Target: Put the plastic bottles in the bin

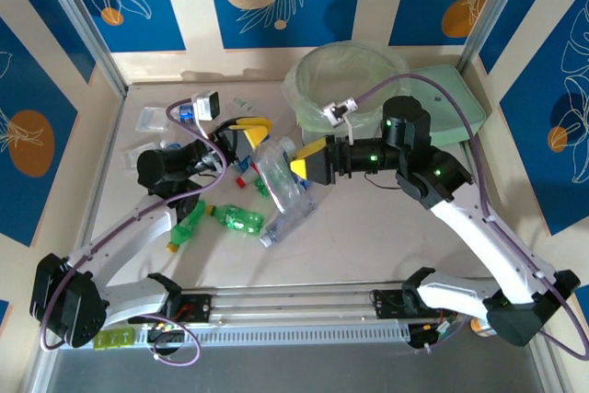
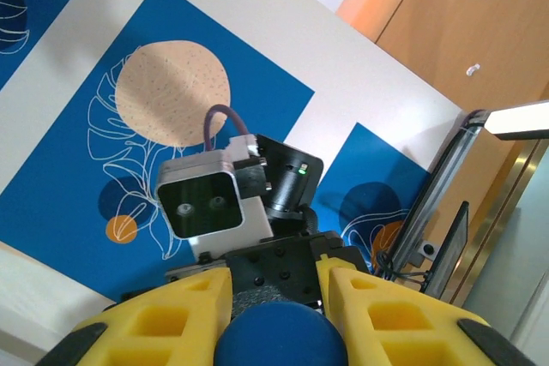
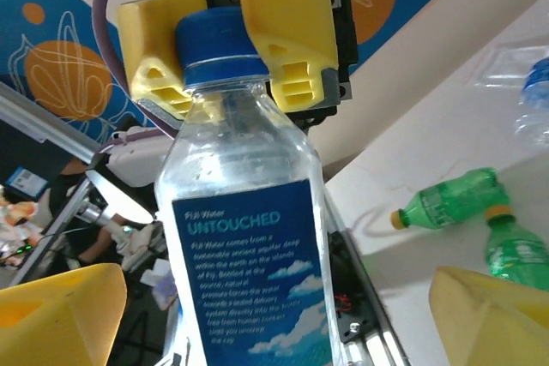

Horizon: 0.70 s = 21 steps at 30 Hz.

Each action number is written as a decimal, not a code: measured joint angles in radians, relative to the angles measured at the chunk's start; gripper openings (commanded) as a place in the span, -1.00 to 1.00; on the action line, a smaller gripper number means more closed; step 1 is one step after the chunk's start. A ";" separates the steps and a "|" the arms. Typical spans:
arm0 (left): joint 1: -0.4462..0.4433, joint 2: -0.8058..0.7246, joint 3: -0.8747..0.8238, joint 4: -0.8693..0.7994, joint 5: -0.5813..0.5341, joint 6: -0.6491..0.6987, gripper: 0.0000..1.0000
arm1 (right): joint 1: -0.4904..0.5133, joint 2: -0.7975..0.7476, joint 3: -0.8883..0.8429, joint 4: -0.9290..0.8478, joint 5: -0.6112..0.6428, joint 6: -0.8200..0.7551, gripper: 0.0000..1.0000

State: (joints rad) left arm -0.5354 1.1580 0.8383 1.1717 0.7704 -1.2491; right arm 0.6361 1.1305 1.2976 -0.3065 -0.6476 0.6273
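A clear plastic bottle (image 1: 276, 170) with a blue cap (image 3: 216, 39) and a blue label (image 3: 249, 255) hangs above the table's middle, between the two grippers. My left gripper (image 1: 250, 132) is shut on its cap (image 2: 279, 339), one yellow finger (image 2: 163, 319) on each side. My right gripper (image 1: 304, 168) is open, its yellow fingers (image 3: 60, 310) standing well off both sides of the bottle's body. The bin (image 1: 345, 80), a pale-green bucket, stands behind the right gripper. Two green plastic bottles (image 1: 241, 219) (image 1: 188, 225) lie on the table below the left arm.
A flat pale-green lid (image 1: 456, 103) lies right of the bin. Another clear bottle (image 1: 293, 216) lies under the held one. Clear packets (image 1: 152, 119) and small bits (image 1: 241, 178) sit at the back left. The right wrist view shows the green bottles (image 3: 446, 199) on the table.
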 measured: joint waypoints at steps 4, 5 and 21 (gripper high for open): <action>0.000 0.004 0.000 0.003 0.000 0.000 -1.00 | 0.059 0.045 0.005 0.005 0.023 -0.008 0.73; 0.000 0.004 0.000 0.003 0.001 0.000 -1.00 | 0.080 0.054 0.005 0.007 0.031 -0.014 0.69; 0.000 -0.026 0.006 -0.055 0.007 0.027 -0.06 | 0.146 0.076 -0.002 0.090 0.019 -0.005 -0.12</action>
State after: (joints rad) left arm -0.5350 1.1320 0.8448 1.1172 0.7776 -1.2217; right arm 0.7822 1.2060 1.2953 -0.2169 -0.6281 0.6220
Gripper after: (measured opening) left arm 0.296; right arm 0.460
